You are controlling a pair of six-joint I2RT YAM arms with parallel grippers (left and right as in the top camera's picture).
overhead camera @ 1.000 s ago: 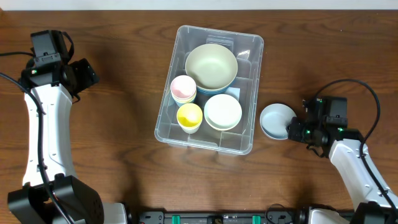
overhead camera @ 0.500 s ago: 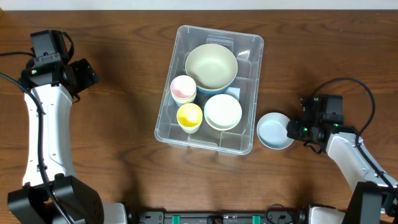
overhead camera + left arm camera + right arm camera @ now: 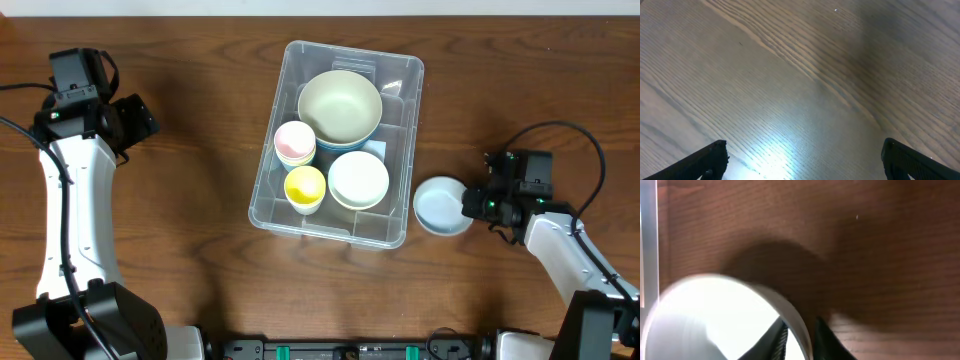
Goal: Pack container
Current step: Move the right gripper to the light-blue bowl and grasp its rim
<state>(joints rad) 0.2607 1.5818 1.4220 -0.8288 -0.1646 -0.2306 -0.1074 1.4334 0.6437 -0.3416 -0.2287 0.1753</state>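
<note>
Container (image 3: 398, 135): clear moulded plastic bin with rounded corners, mid-surface, long axis running near-far with a slight tilt. Already inside:
- large pale green bowl (image 3: 340, 105) at the far end
- pink bowls (image 3: 295, 142) stacked on the left
- yellow cup (image 3: 305, 188) near-left
- white bowl (image 3: 358, 180) near-right

The pale blue bowl (image 3: 443, 205) is outside on the dark wood-grain surface (image 3: 200, 220), just beside the container's near-right wall. Can't tell whether it touches the wall.

Right gripper (image 3: 800, 336): jaws narrow, pinching the bowl's right rim, one finger inside and one outside. The container lies directly left of these jaws, with the bowl between them.

Left gripper (image 3: 802, 162): jaws wide, holding nothing, over bare surface well left of the container. The right arm is much the nearer.

Judgement: the coming move is open the right jaws without lifting, leaving the bowl beside the container. The bowl looks smooth, rigid and round, so a rim pinch may let it tilt. Free floor is scarce, so nesting it in the white bowl seems likeliest if it goes in later.
</note>
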